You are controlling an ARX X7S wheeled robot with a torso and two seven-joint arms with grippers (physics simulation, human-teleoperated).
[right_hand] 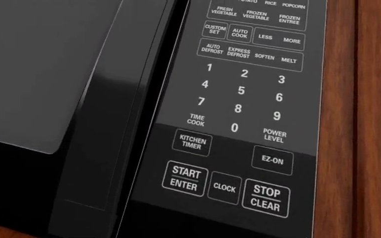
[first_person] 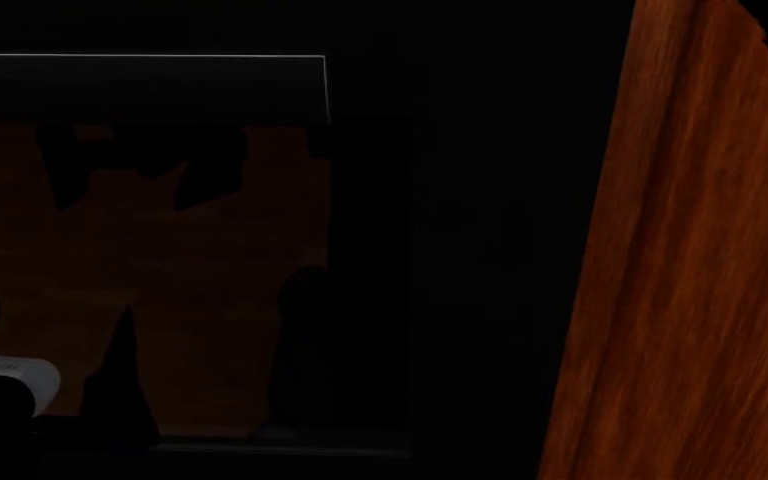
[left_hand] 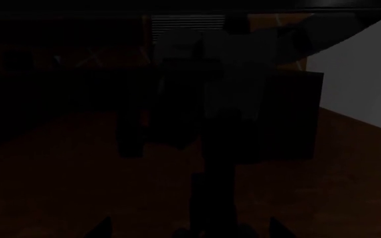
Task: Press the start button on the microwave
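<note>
Reddish-brown cabinet wood [right_hand: 362, 119] flanks the microwave [right_hand: 78, 99]; claw state cannot be told, and drifting off START/ENTER [right_hand: 185, 178] risks hitting CLOCK [right_hand: 224, 188].

The microwave [right_hand: 78, 114] is a black, glossy appliance with its door shut and a curved vertical handle [right_hand: 111, 124] beside the dark window. Its control panel [right_hand: 243, 99] carries white-lettered keys: digits 0 to 9, presets above, and a bottom row where the START/ENTER button [right_hand: 184, 179] sits beside CLOCK, then STOP/CLEAR. In the head view, the window [first_person: 157, 280] reflects dim reddish-brown shapes.
</note>
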